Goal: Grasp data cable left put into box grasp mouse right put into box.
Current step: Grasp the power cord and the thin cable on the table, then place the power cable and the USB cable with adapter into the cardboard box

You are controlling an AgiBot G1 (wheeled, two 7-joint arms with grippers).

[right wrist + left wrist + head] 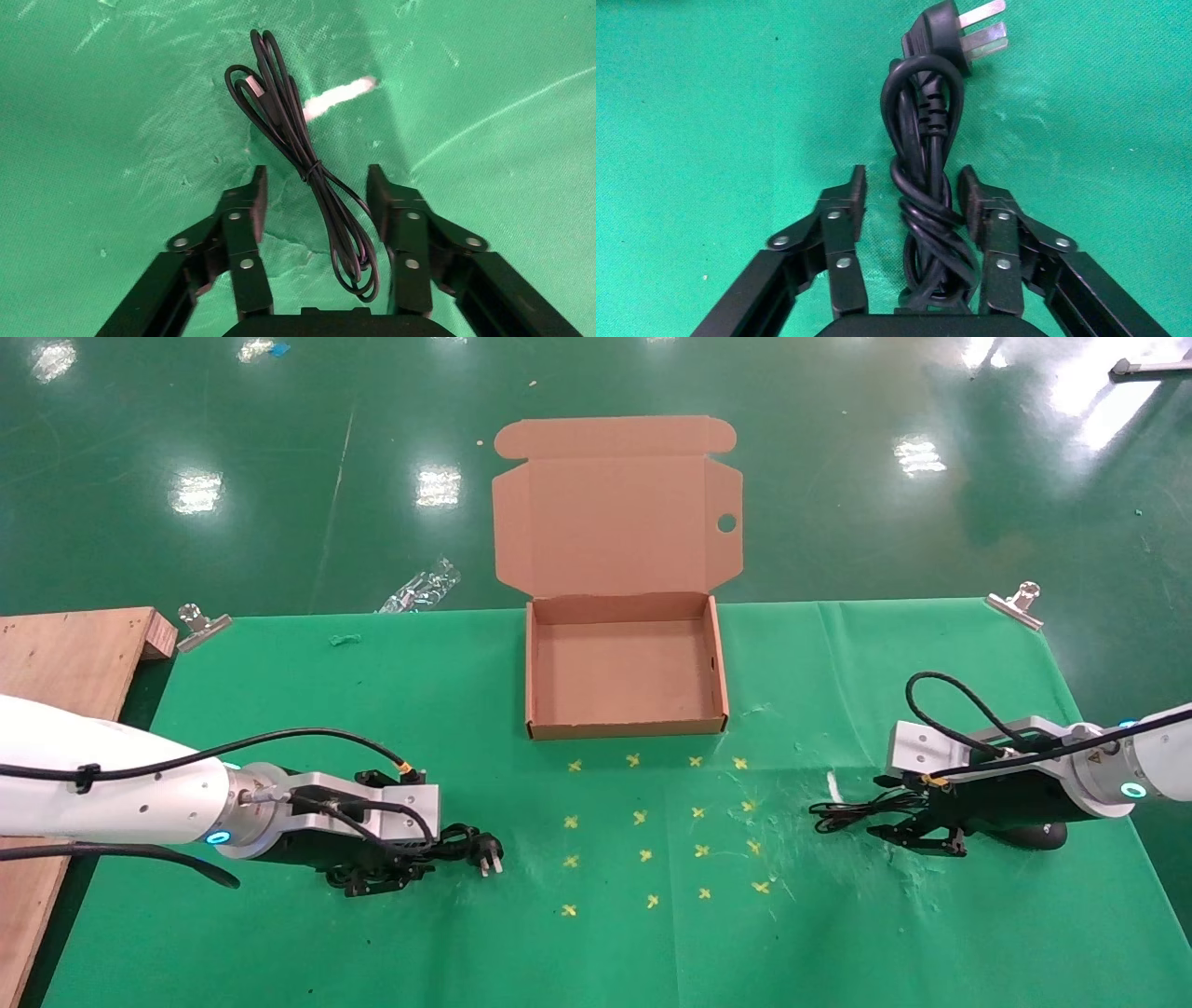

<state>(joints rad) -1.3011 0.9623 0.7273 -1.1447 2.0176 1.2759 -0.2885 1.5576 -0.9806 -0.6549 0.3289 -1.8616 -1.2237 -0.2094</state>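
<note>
Left claw [910, 200] straddles power cord [926, 175] (unclamped); right claw [316, 200] over mouse cord [302, 161].

No readable text, brand or number on anything in view. Only signs: small yellow cross marks [639, 818] in a grid on the table [279, 710], in front of the box [626, 672]. Box walls and lid are blank.

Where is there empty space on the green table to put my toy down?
The shallow brown cardboard box is empty inside. Bare green cloth lies either side of it, and in the middle between the bundled black power cord under the left gripper and the thin black mouse cord by the right gripper.
</note>
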